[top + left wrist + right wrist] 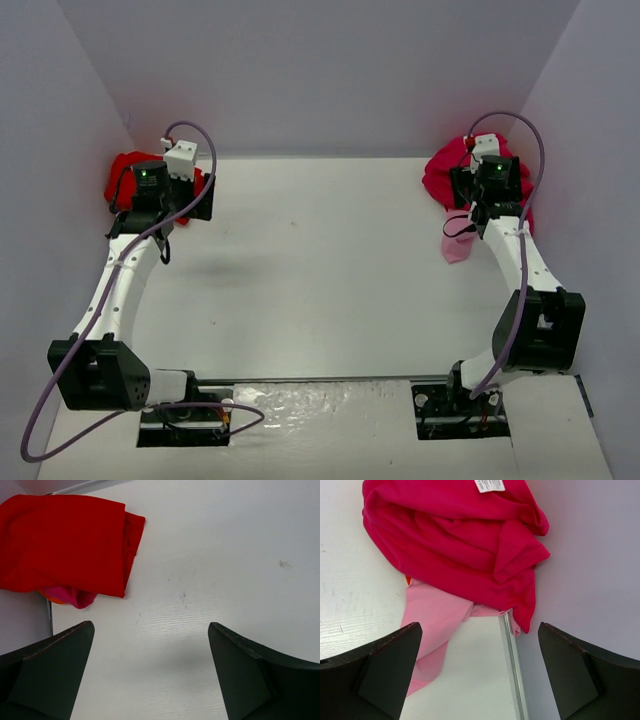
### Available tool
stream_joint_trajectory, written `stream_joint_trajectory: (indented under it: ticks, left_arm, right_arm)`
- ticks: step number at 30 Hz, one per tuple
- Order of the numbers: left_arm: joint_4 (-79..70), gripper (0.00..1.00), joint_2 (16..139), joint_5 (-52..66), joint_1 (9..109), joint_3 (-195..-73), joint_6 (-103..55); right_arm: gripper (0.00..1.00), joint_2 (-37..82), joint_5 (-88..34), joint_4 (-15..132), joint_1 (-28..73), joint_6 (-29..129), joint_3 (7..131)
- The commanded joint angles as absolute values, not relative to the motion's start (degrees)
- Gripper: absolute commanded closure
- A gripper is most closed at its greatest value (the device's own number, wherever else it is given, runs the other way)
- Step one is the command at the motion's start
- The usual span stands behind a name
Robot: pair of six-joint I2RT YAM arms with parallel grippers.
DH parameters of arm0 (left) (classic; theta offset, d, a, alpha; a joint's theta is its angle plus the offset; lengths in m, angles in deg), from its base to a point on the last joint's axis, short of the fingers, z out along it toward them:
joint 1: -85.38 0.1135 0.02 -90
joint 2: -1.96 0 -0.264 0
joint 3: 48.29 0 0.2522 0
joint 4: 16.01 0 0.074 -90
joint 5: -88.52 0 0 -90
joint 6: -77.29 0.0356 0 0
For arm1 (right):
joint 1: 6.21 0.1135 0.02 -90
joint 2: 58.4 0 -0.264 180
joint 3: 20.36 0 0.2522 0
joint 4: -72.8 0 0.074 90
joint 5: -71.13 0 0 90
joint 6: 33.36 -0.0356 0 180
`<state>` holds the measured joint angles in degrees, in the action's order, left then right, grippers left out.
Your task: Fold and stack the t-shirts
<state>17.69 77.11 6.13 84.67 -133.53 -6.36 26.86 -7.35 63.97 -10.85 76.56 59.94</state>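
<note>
A bright red t-shirt [70,540] lies folded at the table's far left corner, with a magenta and orange bit [75,596] of cloth sticking out under its near edge. My left gripper [150,670] is open and empty above bare table, just right of that pile. A crumpled crimson-magenta t-shirt [460,540] with a white tag [489,485] lies at the far right corner on top of a pale pink t-shirt [432,615]. A sliver of orange [408,580] shows between them. My right gripper [480,675] is open and empty, hovering just near of this heap.
The white table [320,260] is boxed in by grey walls at the back and sides. A metal edge strip [512,670] and the right wall [590,555] lie under the right gripper. The red pile [125,175] touches the left wall.
</note>
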Motion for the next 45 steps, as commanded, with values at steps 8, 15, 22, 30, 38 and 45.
stream_joint_trajectory:
  ticks: [8, 15, 22, 30, 38, 45]
  left_arm:
    - [17.9, 0.03, 77.0, 8.4, 84.8, -136.1, -4.8]
    - [17.9, 0.03, 76.2, 8.4, 84.4, -134.0, -3.5]
    - [17.6, 0.03, 76.1, 8.7, 84.3, -133.3, -3.0]
    - [17.0, 0.03, 77.4, 9.6, 84.2, -132.9, -3.4]
    - [16.9, 0.03, 76.8, 8.7, 84.1, -132.0, -2.6]
    - [17.1, 0.03, 77.3, 9.0, 84.1, -132.8, -3.2]
  right_arm:
    - [0.0, 49.7, 14.2, 62.8, -11.7, 85.8, 80.9]
    - [0.0, 63.8, 19.6, 56.9, -13.4, 90.1, 101.6]
    - [0.03, 67.3, 19.6, 54.6, -14.0, 91.2, 107.2]
    - [0.12, 70.1, 17.0, 52.6, -15.1, 90.0, 109.7]
    - [0.17, 74.0, 7.7, 43.8, -15.8, 85.7, 114.6]
    - [0.25, 78.4, -5.2, 32.7, -18.1, 80.7, 124.4]
